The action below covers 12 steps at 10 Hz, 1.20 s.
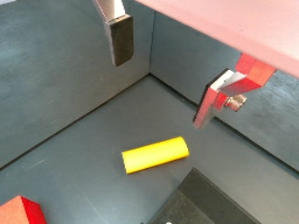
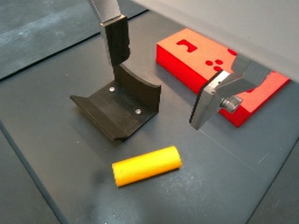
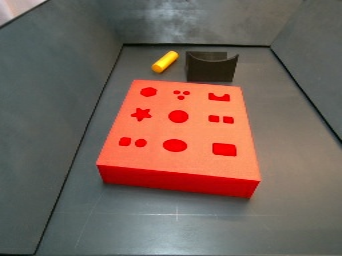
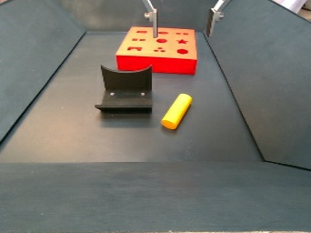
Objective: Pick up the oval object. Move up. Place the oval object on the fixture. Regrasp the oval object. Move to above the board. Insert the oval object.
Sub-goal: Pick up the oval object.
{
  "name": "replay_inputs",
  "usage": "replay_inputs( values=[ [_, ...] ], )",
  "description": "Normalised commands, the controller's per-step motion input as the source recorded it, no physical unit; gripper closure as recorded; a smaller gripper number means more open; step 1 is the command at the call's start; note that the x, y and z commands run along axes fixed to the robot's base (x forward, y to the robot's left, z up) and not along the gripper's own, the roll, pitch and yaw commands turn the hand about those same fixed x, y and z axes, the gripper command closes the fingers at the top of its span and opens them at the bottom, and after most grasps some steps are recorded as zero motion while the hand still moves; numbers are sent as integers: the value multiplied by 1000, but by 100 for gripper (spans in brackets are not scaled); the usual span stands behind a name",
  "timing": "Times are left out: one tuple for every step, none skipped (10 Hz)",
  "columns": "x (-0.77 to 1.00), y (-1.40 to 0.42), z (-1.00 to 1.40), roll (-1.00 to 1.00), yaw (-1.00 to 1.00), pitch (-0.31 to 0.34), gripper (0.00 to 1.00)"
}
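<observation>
Gripper (image 2: 158, 83) hangs above the floor, fingers (image 2: 115, 41) apart, nothing between them; in a side view the gripper (image 4: 183, 20) shows only as two finger tips up over the far end of the board (image 4: 158, 50).

The oval object (image 2: 147, 166) lies on its side on the bare grey floor, not held, well below the fingers in both wrist views. Yellow-orange short cylinder, smooth, flat ends. In a side view it (image 4: 177, 110) sits just beside the fixture (image 4: 124, 88), apart from it, on the side nearer the sloped wall. In a side view (image 3: 164, 61) it lies near the floor's far edge, close to a corner of the board (image 3: 179, 133) but not touching.

The fixture (image 2: 121, 105), dark with a curved notch, stands beside the peg, on the same side of the red board (image 2: 216, 70).

The floor (image 4: 134, 182) is walled on the sides by sloped grey panels. Wide open floor lies on the side of the peg and fixture away from the board; there is a narrow strip between peg and wall.
</observation>
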Motion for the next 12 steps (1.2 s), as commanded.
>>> replay_inputs(
  values=[
    [0,0,0,9,0,0,0],
    [0,0,-14,0,-26,0,0],
    [300,0,-191,64,-723,0,0],
    [0,0,-231,30,-1000,-10,0],
    [0,0,-240,29,-1000,-6,0],
    [0,0,-286,1,-1000,0,0],
    [0,0,-331,0,-1000,-6,0],
    [0,0,-411,0,-1000,-34,0],
    [0,0,-600,0,-1000,-96,0],
    [0,0,-649,0,-1000,-116,0],
    [0,0,-174,-37,-480,-77,0],
    [-9,37,-37,0,0,0,0]
  ],
)
